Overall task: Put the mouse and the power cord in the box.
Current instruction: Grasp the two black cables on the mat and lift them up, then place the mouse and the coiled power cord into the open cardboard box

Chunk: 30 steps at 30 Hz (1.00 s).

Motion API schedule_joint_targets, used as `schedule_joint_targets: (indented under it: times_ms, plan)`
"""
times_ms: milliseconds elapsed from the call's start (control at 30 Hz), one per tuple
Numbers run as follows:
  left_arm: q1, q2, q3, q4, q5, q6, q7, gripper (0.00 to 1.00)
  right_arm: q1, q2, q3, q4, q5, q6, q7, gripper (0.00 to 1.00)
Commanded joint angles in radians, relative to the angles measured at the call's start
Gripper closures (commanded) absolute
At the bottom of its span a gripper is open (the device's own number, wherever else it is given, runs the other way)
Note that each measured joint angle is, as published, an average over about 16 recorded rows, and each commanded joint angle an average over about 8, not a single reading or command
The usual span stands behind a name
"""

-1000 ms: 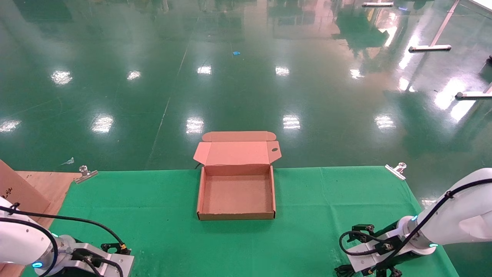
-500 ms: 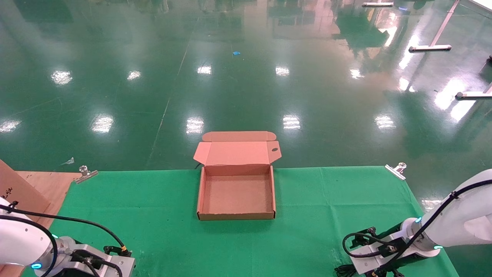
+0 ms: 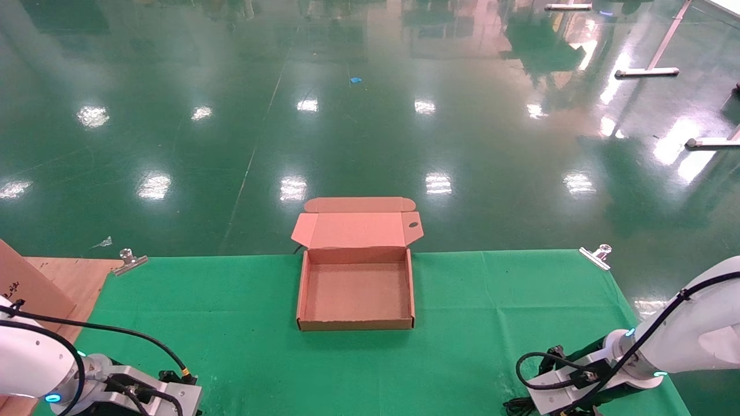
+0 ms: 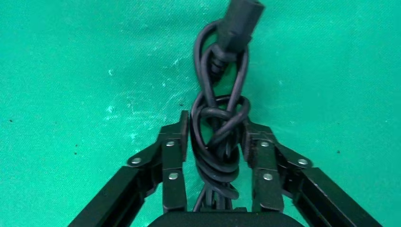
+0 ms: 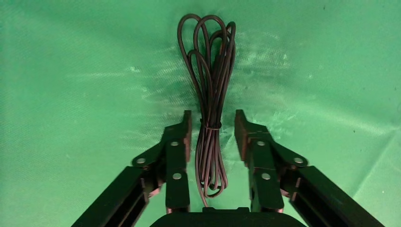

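The box (image 3: 355,324) lies open in the middle of the green cloth, nothing inside, its lid (image 3: 355,230) folded back. The power cord (image 4: 220,142), a thick black knotted bundle with a plug (image 4: 241,21), rests on the cloth between the fingers of my left gripper (image 4: 215,118), which is open around it. My right gripper (image 5: 213,114) is open astride a thin dark cable bundle (image 5: 210,85) bound by a tie. The mouse is out of view. Both arms sit at the table's near corners in the head view.
The green cloth (image 3: 231,323) is held by metal clips (image 3: 129,261) (image 3: 596,255) at the far corners. A wooden board (image 3: 69,277) and a brown panel (image 3: 23,286) lie at the left. The table's far edge runs just behind the box.
My right arm has drawn lower toward the near table edge. The left arm has sunk slightly too. The box has not moved.
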Motion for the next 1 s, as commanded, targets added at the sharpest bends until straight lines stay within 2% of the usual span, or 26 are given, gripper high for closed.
schedule_joint_targets:
  times_ms: [33, 567, 733, 1000]
  plan:
    - [-0.001, 0.001, 0.0, 0.003, 0.0, 0.001, 0.004, 1.0, -0.001, -0.001, 0.0, -0.001, 0.0, -0.002, -0.001, 1.0]
    - [-0.056, -0.008, -0.007, 0.01, -0.01, 0.043, 0.022, 1.0, 0.028, 0.019, 0.011, 0.0, 0.016, -0.036, -0.005, 1.0]
    - [-0.114, -0.017, -0.014, -0.003, -0.02, 0.078, 0.026, 1.0, 0.088, 0.032, 0.024, 0.012, 0.034, -0.078, -0.01, 1.0]
    - [-0.241, -0.017, -0.032, -0.027, -0.045, 0.138, 0.009, 1.0, 0.235, 0.038, 0.051, 0.04, 0.072, -0.163, -0.003, 1.0]
